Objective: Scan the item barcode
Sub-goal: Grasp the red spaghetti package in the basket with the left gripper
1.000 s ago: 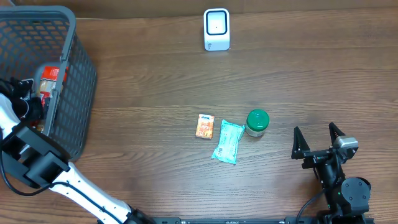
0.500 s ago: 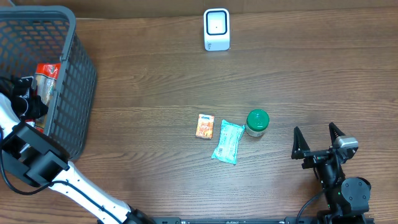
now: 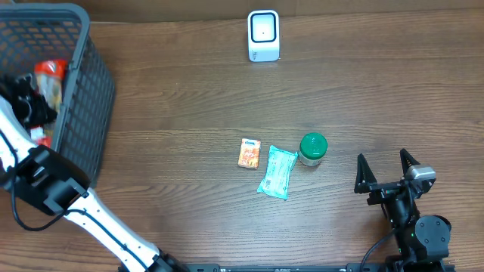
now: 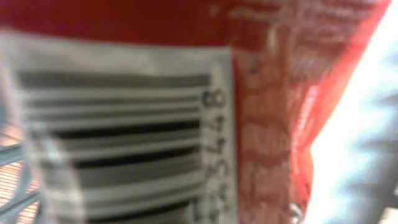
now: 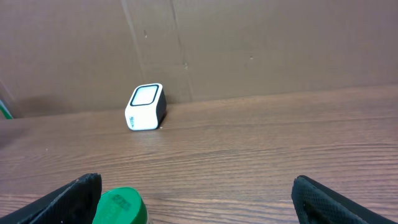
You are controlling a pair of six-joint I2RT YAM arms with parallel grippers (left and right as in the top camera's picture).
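Red packet (image 3: pixel 51 75) is hanging clamped in the left pincer (image 3: pixel 38 100), with the basket (image 3: pixel 87 98) wall around both. It is looking light, crinkly and slippery, so gripping one edge, clear of the barcode (image 4: pixel 124 143), is seeming wisest. Right pincer (image 3: pixel 384 172) is standing open.

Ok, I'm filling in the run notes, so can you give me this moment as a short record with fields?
left gripper: over the basket, apparently closed on the red packet
red packet: barcode fills the left wrist view, blurred
scanner: upright at the table's far edge
mid-table: orange box, teal pouch, green-lidded jar, side by side
right gripper: open, empty, right of the jar
task stage: packet not yet at the scanner
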